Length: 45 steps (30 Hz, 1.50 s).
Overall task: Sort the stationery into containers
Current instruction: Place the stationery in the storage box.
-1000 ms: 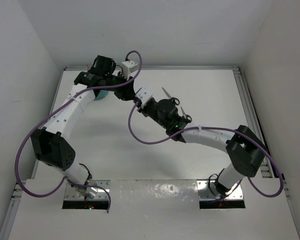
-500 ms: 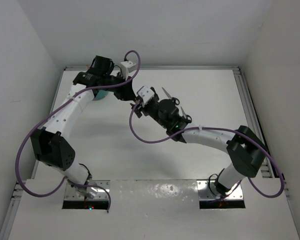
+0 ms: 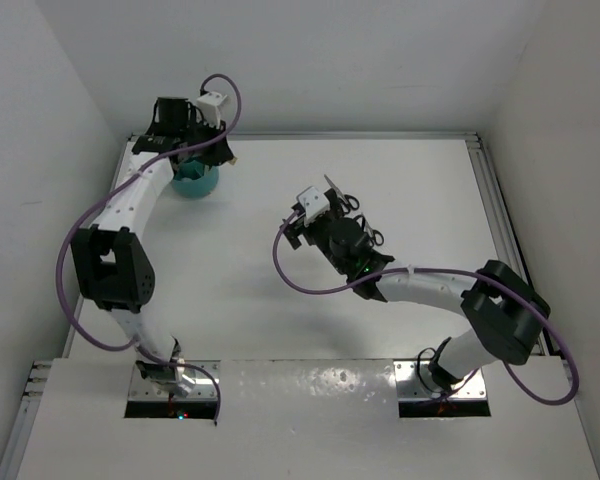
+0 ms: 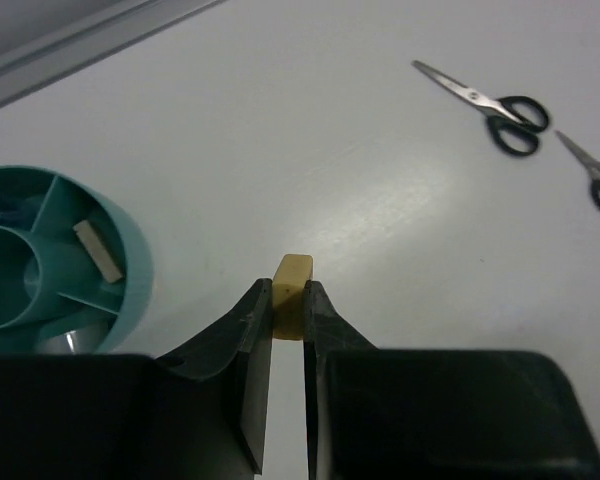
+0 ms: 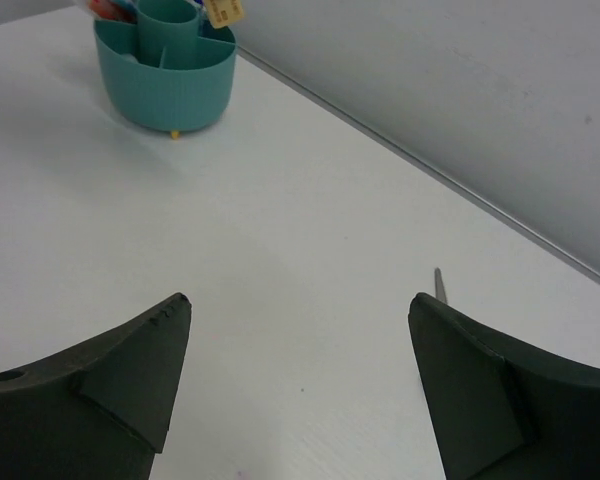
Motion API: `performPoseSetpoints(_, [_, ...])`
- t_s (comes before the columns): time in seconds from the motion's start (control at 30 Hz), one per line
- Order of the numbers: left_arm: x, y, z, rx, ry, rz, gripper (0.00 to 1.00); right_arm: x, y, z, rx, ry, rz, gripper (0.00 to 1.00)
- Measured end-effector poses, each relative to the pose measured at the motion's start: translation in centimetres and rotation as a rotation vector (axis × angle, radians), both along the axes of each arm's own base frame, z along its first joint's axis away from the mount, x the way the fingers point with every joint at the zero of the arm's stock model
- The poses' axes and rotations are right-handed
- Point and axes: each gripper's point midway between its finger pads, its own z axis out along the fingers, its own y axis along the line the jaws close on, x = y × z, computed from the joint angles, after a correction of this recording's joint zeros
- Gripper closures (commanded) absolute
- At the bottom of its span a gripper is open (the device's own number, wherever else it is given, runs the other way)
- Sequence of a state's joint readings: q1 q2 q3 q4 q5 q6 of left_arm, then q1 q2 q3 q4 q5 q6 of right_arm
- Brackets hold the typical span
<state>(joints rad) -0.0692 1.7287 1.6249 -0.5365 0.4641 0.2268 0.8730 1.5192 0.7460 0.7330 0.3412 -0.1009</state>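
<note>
Left arm has swung to the far-left corner. The left gripper (image 4: 289, 298) pinches a small blocky tan eraser (image 4: 292, 275) near the round, smooth-sided teal cup (image 4: 136, 278). The right gripper (image 5: 300, 318) has spread wide, empty, over the smooth white table (image 5: 280, 200). Steel-bladed, black-handled scissors (image 4: 492, 103) lie close together.

We've got the eraser (image 4: 293, 272) pinched between the fingers of our left claw (image 4: 288, 318). The organiser cup (image 4: 130, 290) sits just to that claw's left, another eraser (image 4: 98, 248) lying in an outer compartment. Scissors (image 4: 488, 100) lie well ahead to its right, the other scissors (image 4: 597, 180) further right. From our right claw (image 5: 298, 305), the cup stands far ahead-left.
</note>
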Motion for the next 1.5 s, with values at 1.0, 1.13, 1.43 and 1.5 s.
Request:
performPoseSetpoints(1.0, [10.2, 10.2, -11.9, 0.345, 0.025, 0.318, 0.92, -0.5, -3.9, -4.8, -0.067, 0.123, -0.158, 0.11])
performPoseSetpoints(1.13, [10.3, 10.3, -11.9, 0.348, 0.024, 0.325, 0.69, -0.7, -4.0, -5.4, -0.072, 0.151, -0.163, 0.11])
performPoseSetpoints(1.43, [10.5, 9.9, -11.2, 0.339, 0.017, 0.324, 0.55, -0.4, -4.0, -5.3, -0.047, 0.257, -0.19, 0.36])
performPoseSetpoints(1.5, [10.5, 9.8, -10.9, 0.33, 0.014, 0.324, 0.55, 0.2, -4.7, -5.2, -0.025, 0.297, -0.214, 0.58])
